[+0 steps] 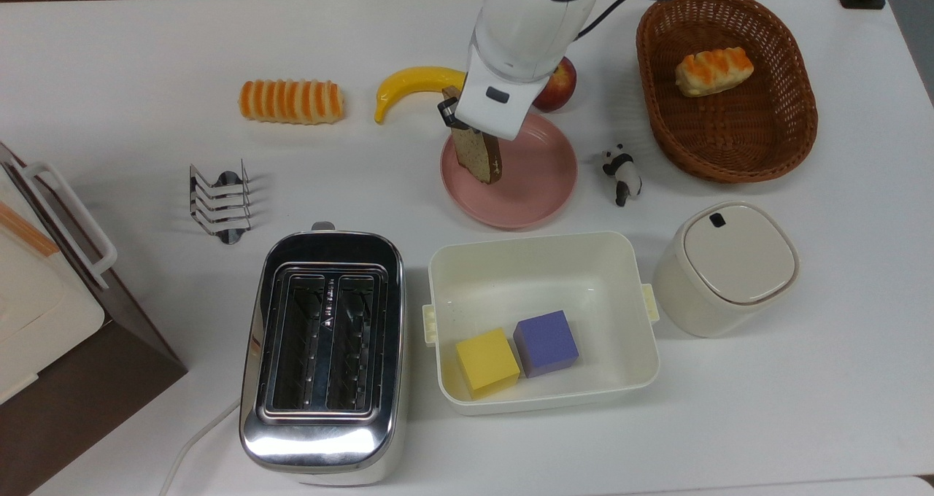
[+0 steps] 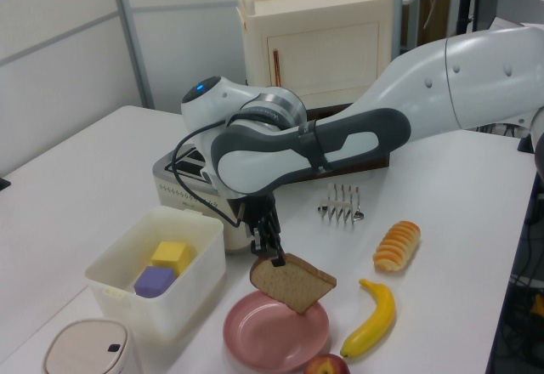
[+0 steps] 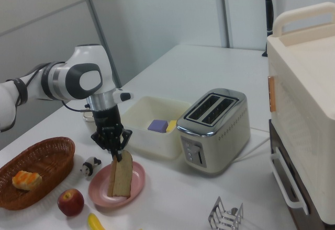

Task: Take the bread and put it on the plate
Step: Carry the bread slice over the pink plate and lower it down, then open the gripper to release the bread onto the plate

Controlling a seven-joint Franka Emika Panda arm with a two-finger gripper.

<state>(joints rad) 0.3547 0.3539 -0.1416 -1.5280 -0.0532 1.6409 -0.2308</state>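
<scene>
The bread (image 1: 478, 157), a brown-crusted speckled slice, hangs tilted over the left half of the pink plate (image 1: 536, 182) in the top view. My gripper (image 2: 274, 253) is shut on the slice's upper edge. In the left view the bread (image 2: 293, 282) slopes down over the plate (image 2: 263, 340). In the right view the slice (image 3: 122, 180) stands nearly upright under the gripper (image 3: 116, 154), its lower edge at the plate (image 3: 99, 193); I cannot tell whether they touch. The arm's white wrist hides the fingers in the top view.
A banana (image 1: 408, 84) and an apple (image 1: 556, 80) lie just behind the plate, a panda figure (image 1: 622, 171) to the top view's right. The wicker basket (image 1: 657, 117) holds a pastry. A white bin (image 1: 540, 241), toaster (image 1: 325, 350), lidded container (image 1: 730, 266), toast rack (image 1: 219, 203) and striped roll (image 1: 292, 102) stand around.
</scene>
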